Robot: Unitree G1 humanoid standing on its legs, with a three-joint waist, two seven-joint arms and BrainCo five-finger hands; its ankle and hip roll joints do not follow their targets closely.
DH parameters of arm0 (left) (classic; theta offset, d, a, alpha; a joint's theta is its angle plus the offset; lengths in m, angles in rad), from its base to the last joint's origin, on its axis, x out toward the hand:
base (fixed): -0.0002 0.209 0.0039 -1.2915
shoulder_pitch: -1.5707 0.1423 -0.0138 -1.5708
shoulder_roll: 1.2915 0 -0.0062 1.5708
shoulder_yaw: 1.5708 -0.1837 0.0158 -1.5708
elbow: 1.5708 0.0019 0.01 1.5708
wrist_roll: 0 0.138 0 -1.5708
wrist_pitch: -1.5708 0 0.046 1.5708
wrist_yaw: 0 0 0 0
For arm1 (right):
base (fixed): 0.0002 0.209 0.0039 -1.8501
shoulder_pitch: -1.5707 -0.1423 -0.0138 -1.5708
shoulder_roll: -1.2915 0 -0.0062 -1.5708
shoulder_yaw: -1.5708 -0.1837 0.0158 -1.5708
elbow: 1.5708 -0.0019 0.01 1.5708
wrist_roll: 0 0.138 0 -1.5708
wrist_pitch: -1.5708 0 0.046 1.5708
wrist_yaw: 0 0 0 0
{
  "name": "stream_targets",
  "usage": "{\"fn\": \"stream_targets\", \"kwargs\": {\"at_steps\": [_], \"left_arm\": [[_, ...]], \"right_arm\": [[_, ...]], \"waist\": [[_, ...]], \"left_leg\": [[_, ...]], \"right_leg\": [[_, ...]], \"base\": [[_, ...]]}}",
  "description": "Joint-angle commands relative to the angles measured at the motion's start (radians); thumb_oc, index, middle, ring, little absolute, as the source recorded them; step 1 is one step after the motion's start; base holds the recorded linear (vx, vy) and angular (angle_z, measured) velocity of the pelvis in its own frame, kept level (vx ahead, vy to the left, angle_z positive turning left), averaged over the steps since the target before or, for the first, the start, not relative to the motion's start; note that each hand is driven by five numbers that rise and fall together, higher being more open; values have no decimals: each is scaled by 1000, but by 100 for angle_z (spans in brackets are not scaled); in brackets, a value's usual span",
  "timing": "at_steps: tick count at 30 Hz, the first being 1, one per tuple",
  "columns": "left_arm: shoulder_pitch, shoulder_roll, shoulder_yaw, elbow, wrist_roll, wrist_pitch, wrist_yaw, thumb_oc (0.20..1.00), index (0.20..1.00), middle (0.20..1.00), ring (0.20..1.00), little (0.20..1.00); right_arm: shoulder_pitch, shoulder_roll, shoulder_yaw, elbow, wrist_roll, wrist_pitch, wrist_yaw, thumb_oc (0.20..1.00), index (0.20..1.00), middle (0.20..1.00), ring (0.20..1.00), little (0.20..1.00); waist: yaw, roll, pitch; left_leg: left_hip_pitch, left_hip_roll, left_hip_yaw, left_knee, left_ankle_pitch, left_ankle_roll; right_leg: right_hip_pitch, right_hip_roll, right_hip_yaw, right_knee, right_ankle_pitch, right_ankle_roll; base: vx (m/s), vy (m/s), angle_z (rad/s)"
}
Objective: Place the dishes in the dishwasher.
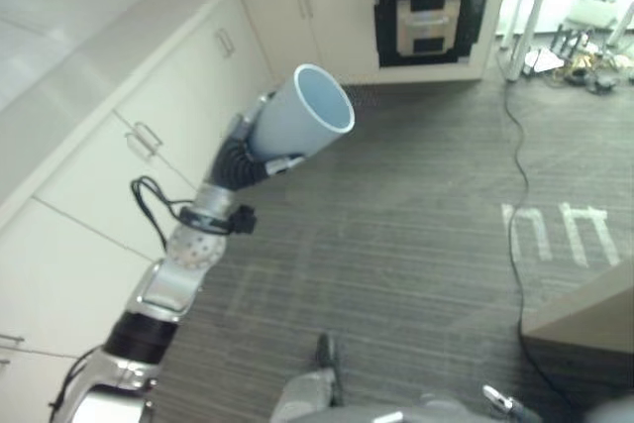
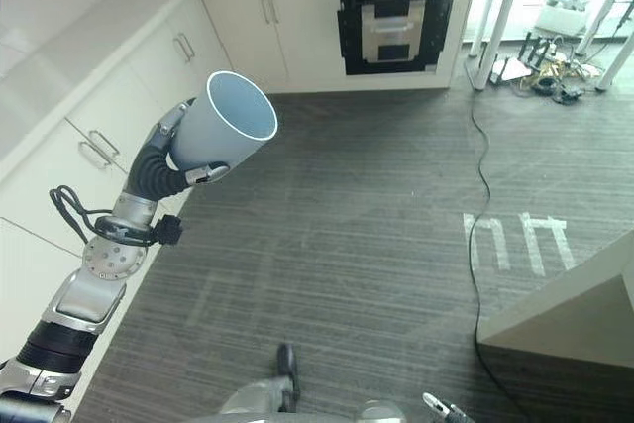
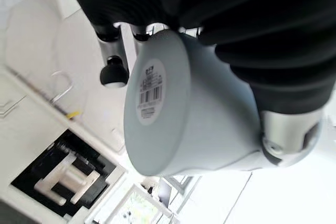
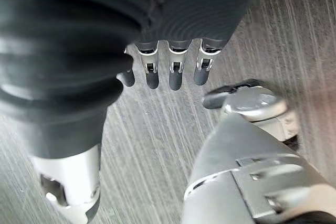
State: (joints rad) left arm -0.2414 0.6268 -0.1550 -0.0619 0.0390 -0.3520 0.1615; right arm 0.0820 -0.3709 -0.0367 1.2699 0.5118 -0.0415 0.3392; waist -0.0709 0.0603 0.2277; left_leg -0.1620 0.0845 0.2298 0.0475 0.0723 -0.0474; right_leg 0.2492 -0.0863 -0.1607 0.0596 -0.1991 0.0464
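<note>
My left hand (image 1: 281, 165) is raised in front of me and shut round a pale blue-grey cup (image 1: 297, 116), held in the air with its open mouth tilted up and away from me. The left wrist view shows the cup's base (image 3: 152, 98) with a barcode sticker, and the hand's fingers (image 3: 113, 72) curled past its rim. A dark appliance opening with a rack inside (image 1: 431, 12) sits in the far cabinet row, well beyond the cup. My right hand (image 4: 173, 72) hangs low over the floor with straight fingers and holds nothing.
White cabinets with metal handles (image 1: 149, 136) run along my left and across the far wall. Grey striped flooring (image 1: 416, 245) stretches ahead. White table legs and clutter (image 1: 584, 47) stand at the far right. A beige box corner (image 1: 594, 314) juts in at the right.
</note>
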Motion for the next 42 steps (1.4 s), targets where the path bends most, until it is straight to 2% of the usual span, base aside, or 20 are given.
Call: {"fn": "stream_targets", "kwargs": {"at_steps": [1,2,3,5,6,9,12,15,21,24,26,27,30,33,34,35,38,39,41,42], "left_arm": [[-73,3,87,-36,-21,-72,-7,200,200,200,200,200],[-75,6,88,-32,-22,-84,-20,200,200,200,200,200],[-81,13,82,-26,-18,-84,-31,200,200,200,200,200],[-87,32,65,-11,-22,-87,-22,200,200,200,200,200],[-91,42,56,-6,-27,-95,-13,200,200,200,200,200],[-112,52,43,-3,-24,-93,-9,200,200,200,200,200],[-147,73,38,7,-43,-84,1,200,200,200,200,200],[-140,86,40,15,-40,-102,4,200,200,200,200,200],[-122,47,22,-27,-2,-85,39,200,200,200,200,200],[-122,54,43,-42,-22,-78,31,200,200,200,200,200],[-117,63,68,-44,-49,-69,18,200,200,200,200,200],[-117,73,92,-26,-76,-73,3,200,200,200,200,200],[-111,92,108,-5,-75,-85,28,200,200,200,200,200],[-79,102,123,-14,-55,-69,72,200,200,200,200,200],[-54,106,139,-24,-43,-65,81,200,200,200,200,200],[-43,108,150,-24,-37,-66,83,200,200,200,200,200],[25,96,214,-14,5,-98,89,200,200,200,200,200],[35,95,243,-30,-12,-71,41,200,200,200,200,200],[23,90,233,-32,-13,-82,7,200,200,200,200,200],[4,93,218,-34,-6,-88,-8,200,200,200,200,200]], "right_arm": [[-7,35,39,-38,14,-11,11,1000,1000,1000,1000,1000],[1,44,43,-63,3,-24,6,1000,1000,1000,1000,1000],[14,60,52,-114,-16,-35,-3,1000,1000,1000,1000,1000],[13,70,76,-165,-21,-48,3,1000,1000,1000,1000,1000],[11,71,90,-191,-10,-53,3,1000,1000,1000,1000,1000],[9,65,98,-229,-1,-51,2,1000,1000,1000,1000,1000],[21,63,103,-250,5,-81,16,1000,1000,1000,1000,1000],[27,80,89,-255,-5,-67,9,1000,1000,1000,1000,1000],[-14,73,95,-248,30,-9,-56,1000,1000,1000,1000,1000],[-29,47,92,-233,38,9,-69,1000,1000,1000,1000,1000],[-31,35,86,-217,53,11,-77,1000,1000,1000,1000,1000],[-31,30,69,-183,79,7,-74,1000,1000,1000,1000,1000],[-46,31,60,-152,37,13,-71,1000,1000,1000,1000,1000],[-47,29,71,-128,20,14,-89,1000,1000,1000,1000,1000],[-41,28,83,-113,26,6,-93,1000,1000,1000,1000,1000],[-37,28,84,-107,20,3,-91,1000,1000,1000,1000,1000],[-23,25,73,-102,-23,26,-105,1000,1000,1000,1000,1000],[-13,31,51,-93,-7,52,-117,1000,1000,1000,1000,1000],[9,43,29,-100,-17,44,-114,1000,1000,1000,1000,1000],[35,62,26,-125,-79,15,-130,1000,1000,1000,1000,1000]], "waist": [[7,8,-11],[14,13,-15],[15,15,-12],[5,11,-2],[-9,7,6],[-40,4,23],[-90,-7,42],[-100,-15,40],[-82,-22,-21],[-67,-22,-30],[-54,-39,-31],[-40,-35,-19],[-44,-26,-13],[-6,0,7],[15,-6,17],[20,-10,18],[42,1,1],[69,-1,-12],[76,-20,-31],[75,-39,-37]], "left_leg": [[51,-34,-7,27,-41,11],[61,-49,-16,17,-53,24],[96,-78,-35,-8,-66,50],[150,-112,-63,-49,-81,81],[176,-128,-82,-61,-87,83],[231,-143,-112,-78,-102,83],[322,-162,-121,-107,-161,96],[375,-157,-88,-116,-212,100],[359,-148,-48,111,-291,67],[268,-98,-59,429,-167,-5],[168,-68,-52,623,-106,-23],[84,-45,-31,616,-129,-2],[72,-24,29,375,-110,12],[-18,-9,40,70,19,-26],[-79,19,39,23,95,-45],[-97,28,49,17,106,-48],[-98,35,18,39,91,-37],[-113,-7,-44,113,26,-7],[-93,-43,-25,127,-18,25],[-71,-95,-26,132,-60,65]], "right_leg": [[-56,31,-22,91,-28,21],[-61,27,-37,154,-62,25],[-126,0,-63,352,-44,52],[-256,12,-46,543,45,97],[-308,64,-27,528,91,102],[-329,92,-27,413,98,81],[-418,51,-27,215,204,98],[-446,12,-56,140,267,130],[-361,23,-115,133,165,51],[-313,45,-131,141,97,-13],[-279,41,-138,139,73,-47],[-229,56,-130,131,50,-55],[-188,73,-83,94,41,-43],[-97,99,-27,33,37,-25],[-60,91,-14,22,34,-21],[-50,85,-16,26,26,-18],[-26,84,-7,128,-78,-4],[-5,85,24,234,-141,0],[7,59,12,334,-80,45],[-16,29,12,490,36,105]], "base": [[256,183,-40],[313,219,-38],[284,223,-31],[237,128,-11],[235,-6,17],[245,-79,35],[318,-128,49],[344,-211,25],[330,-237,32],[187,-208,-12],[325,-262,-13],[461,-162,-2],[502,43,-33],[672,114,-62],[688,55,-101],[643,45,-120],[705,123,-135],[876,200,-139],[571,183,-136],[438,206,-37]]}}
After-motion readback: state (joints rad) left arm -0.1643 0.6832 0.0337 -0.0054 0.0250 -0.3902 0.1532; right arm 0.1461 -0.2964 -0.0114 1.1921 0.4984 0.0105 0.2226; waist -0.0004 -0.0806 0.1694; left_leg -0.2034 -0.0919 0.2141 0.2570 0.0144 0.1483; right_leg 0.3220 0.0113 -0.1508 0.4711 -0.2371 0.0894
